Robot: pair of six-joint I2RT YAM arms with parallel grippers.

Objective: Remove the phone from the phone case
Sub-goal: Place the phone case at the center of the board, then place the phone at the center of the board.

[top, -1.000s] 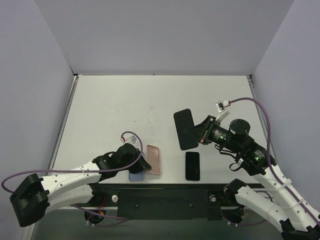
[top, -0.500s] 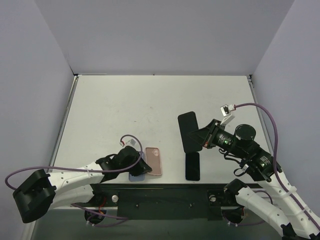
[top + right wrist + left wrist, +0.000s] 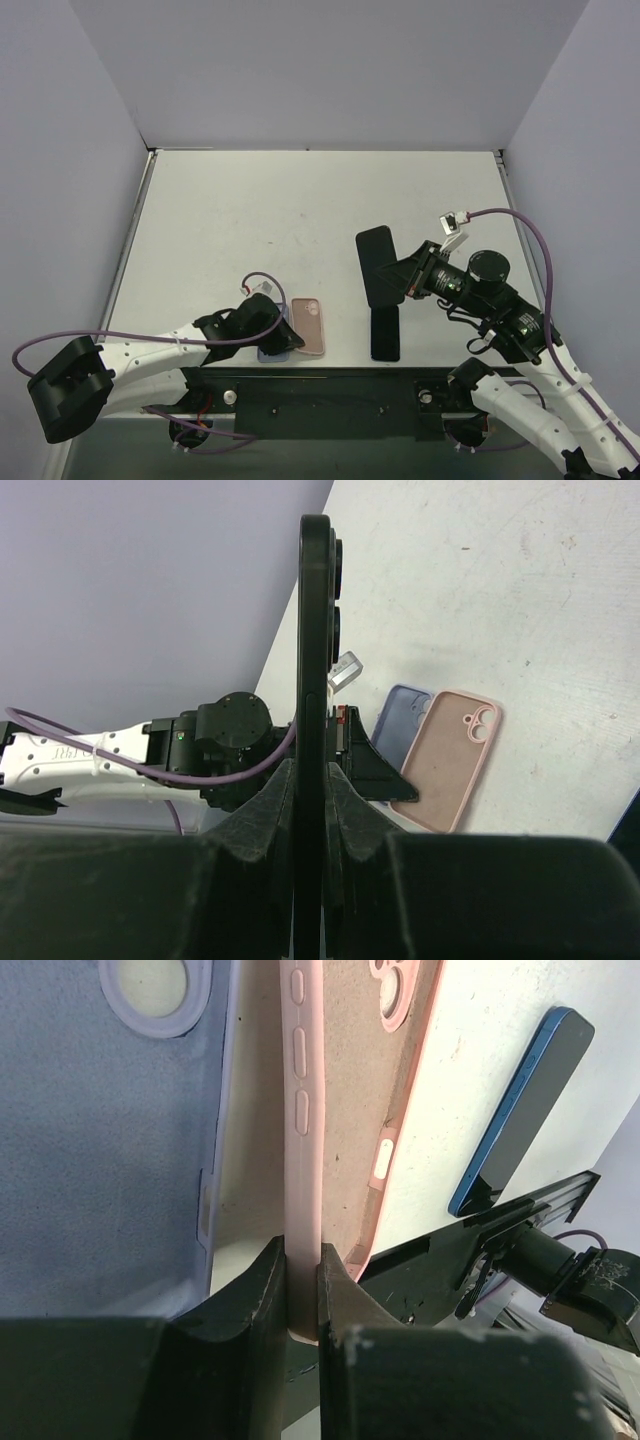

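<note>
My left gripper (image 3: 287, 337) (image 3: 303, 1252) is shut on the side wall of an empty pink phone case (image 3: 309, 326) (image 3: 345, 1080) lying open side up at the table's front edge. My right gripper (image 3: 401, 272) (image 3: 313, 767) is shut on a black phone (image 3: 377, 264) (image 3: 314, 630) and holds it flat above the table, right of the pink case. The pink case also shows in the right wrist view (image 3: 452, 760).
An empty lavender case (image 3: 272, 351) (image 3: 100, 1160) (image 3: 402, 720) lies just left of the pink one, partly under my left gripper. A dark phone with a blue edge (image 3: 385, 333) (image 3: 520, 1110) lies flat near the front edge, below the held phone.
My right gripper has carried the black phone a little to the right and nearer. My left gripper has lowered the pink case slightly.
</note>
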